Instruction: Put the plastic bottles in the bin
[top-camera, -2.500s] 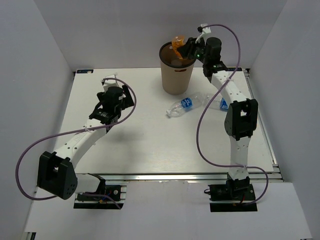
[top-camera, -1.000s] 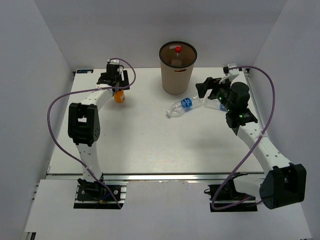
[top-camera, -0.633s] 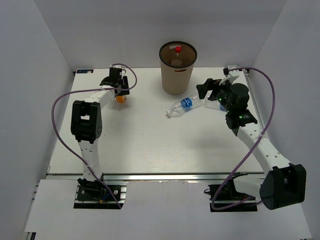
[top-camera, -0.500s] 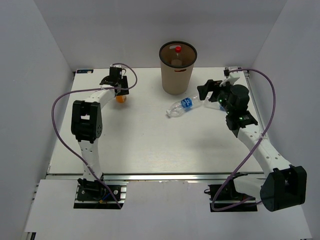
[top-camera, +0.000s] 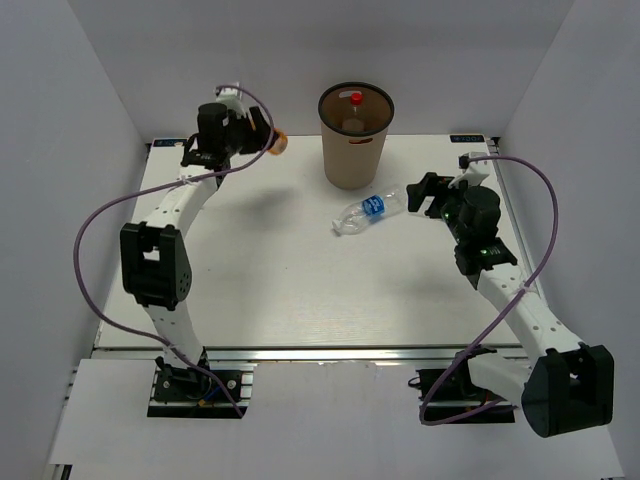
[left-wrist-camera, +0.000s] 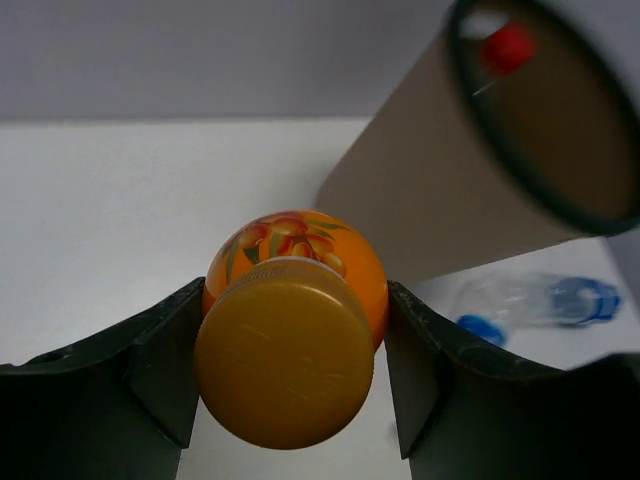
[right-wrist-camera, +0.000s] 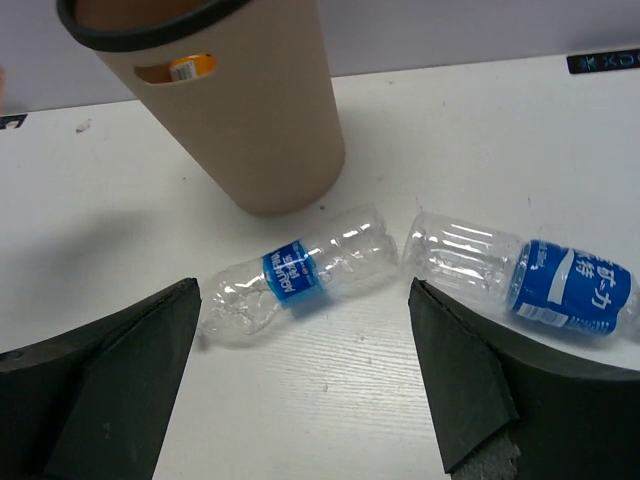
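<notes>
My left gripper (top-camera: 262, 141) is shut on a short orange juice bottle (top-camera: 279, 141) and holds it in the air left of the tan bin (top-camera: 352, 165). In the left wrist view the orange bottle (left-wrist-camera: 295, 300) sits between both fingers, cap toward the camera. A red cap (top-camera: 355, 98) shows inside the bin. A clear bottle with a blue label (right-wrist-camera: 300, 272) lies on the table in front of the bin. A second blue-labelled clear bottle (right-wrist-camera: 520, 268) lies just right of it. My right gripper (right-wrist-camera: 300, 380) hovers open above and short of them, holding nothing.
The bin (right-wrist-camera: 250, 110) stands at the back middle of the white table (top-camera: 300, 290), an orange item showing through its slot handle (right-wrist-camera: 190, 67). White walls close in the back and both sides.
The left gripper closed on the orange bottle at the back left, lifted it off the table and carried it right toward the bin. The right gripper opened and moved away from the bin.
</notes>
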